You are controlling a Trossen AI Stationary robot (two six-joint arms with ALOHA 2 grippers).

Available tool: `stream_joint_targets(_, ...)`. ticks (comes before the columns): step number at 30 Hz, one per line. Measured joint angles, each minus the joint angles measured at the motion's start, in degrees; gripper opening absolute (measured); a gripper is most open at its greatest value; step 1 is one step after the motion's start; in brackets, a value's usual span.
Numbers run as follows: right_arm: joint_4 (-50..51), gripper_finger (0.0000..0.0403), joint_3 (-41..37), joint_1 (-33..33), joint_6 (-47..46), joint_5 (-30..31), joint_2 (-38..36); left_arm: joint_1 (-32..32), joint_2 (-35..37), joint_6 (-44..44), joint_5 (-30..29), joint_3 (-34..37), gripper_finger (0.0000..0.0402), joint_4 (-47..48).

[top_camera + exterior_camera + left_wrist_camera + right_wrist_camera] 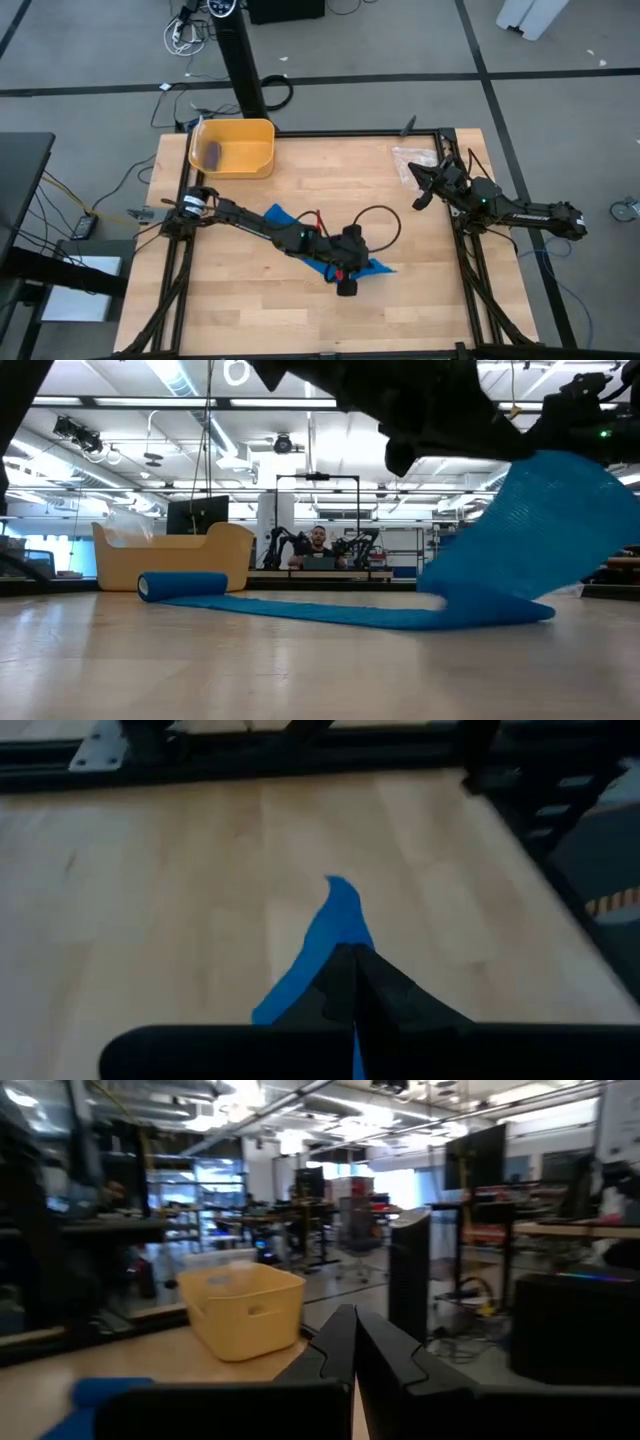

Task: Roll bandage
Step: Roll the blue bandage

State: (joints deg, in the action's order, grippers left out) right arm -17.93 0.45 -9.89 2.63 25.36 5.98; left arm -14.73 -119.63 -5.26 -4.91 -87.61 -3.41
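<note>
The bright blue bandage [300, 235] lies as a long flat ribbon slanting across the middle of the table. Its small rolled end [182, 585] rests on the wood toward the far left. Its other end [555, 510] is raised off the table. My left gripper [347, 284] is over the table's near middle, shut on that raised end. My right gripper [418, 198] is shut and empty, held above the table's right side, far from the bandage. My left gripper pinches the bandage's flat free end [338, 925] between its two shut fingers; a tongue of band sticks out past the fingertips. The fingers come from above, slanting down. That end is lifted and curves up from the table [490, 610]; the rest lies flat.
A yellow bin [232, 147] stands at the far left with a dull purple-grey cylinder [213, 153] inside. A clear plastic packet [412, 160] lies at the far right, near my right gripper. Bare wood shows along the near edge. A person sits in the room beyond the table.
</note>
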Motion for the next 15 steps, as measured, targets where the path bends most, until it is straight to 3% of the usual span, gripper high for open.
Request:
stream_joint_targets(7,0.0,0.0007,0.0,0.0,-4.41,-3.46,0.02,-3.69,-0.91,-3.99,-2.09,0.08,0.0,-6.15)
stream_joint_targets(15,0.11,0.0007,0.0,-0.02,-4.61,-5.52,0.02,-6.82,-6.87,-7.22,-3.7,0.03,0.0,-19.97)
